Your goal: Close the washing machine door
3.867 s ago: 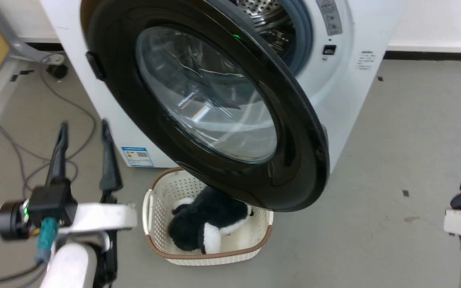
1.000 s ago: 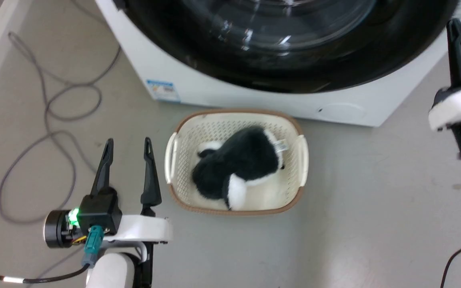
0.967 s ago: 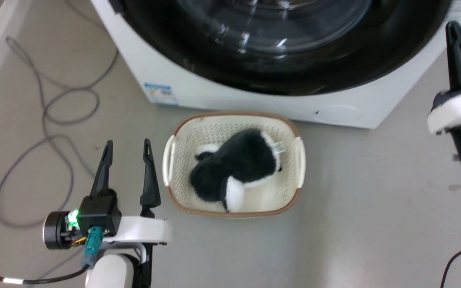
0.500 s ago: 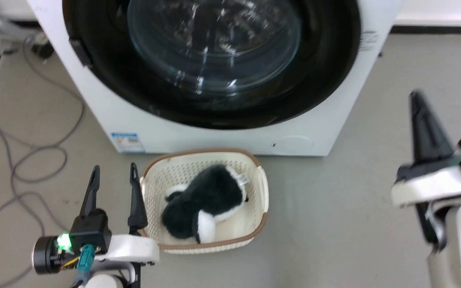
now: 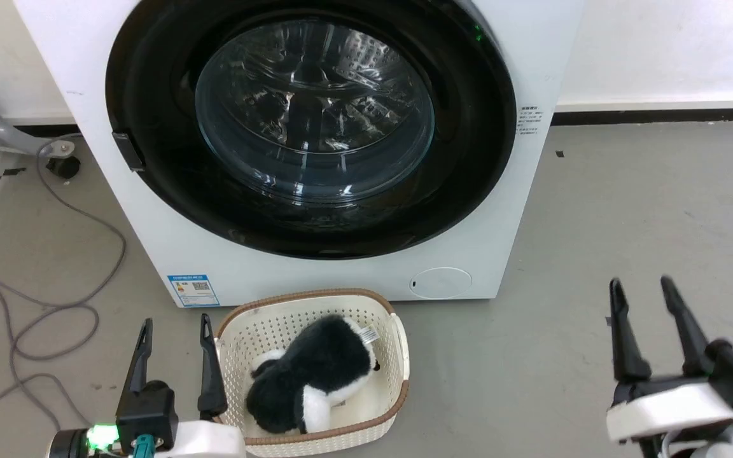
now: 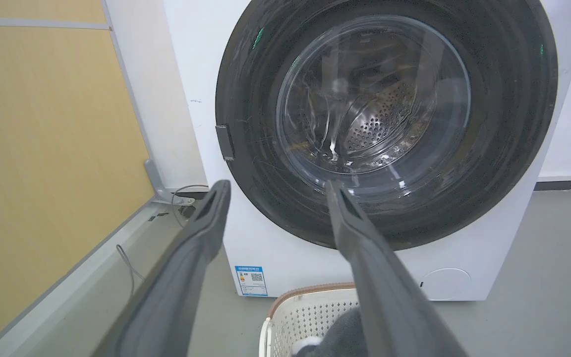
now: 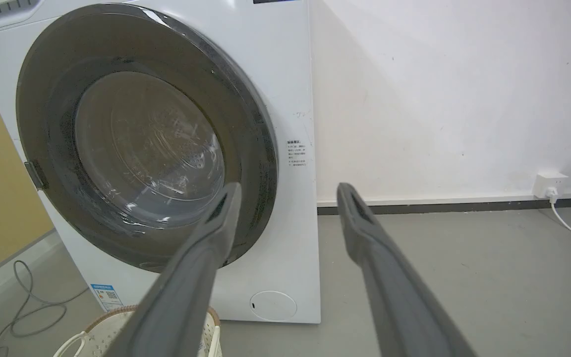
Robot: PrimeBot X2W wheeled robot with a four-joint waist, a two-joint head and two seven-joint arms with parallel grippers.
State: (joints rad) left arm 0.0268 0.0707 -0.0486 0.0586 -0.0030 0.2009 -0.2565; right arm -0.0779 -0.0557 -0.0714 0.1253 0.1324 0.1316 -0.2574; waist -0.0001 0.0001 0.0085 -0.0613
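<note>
Head view has the washing machine door (image 5: 312,127) lying flush in the front of the washing machine (image 5: 315,280), so I judge the closing step done. My left tool (image 5: 175,319) and right tool (image 5: 640,282) hang before the machine, well apart from it, each spread wide and empty. The next move calls only for checking that the door has caught.

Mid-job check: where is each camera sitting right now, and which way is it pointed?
Head view: high, looking forward and down at the washing machine door, flush against the washing machine; left tool lower left, right tool lower right, both open.
Left wrist view: low, facing the door nearly head-on along its own fingers.
Right wrist view: low, further right, facing the door obliquely; its own fingers show.
Shared: all three show the door and the basket.
</note>
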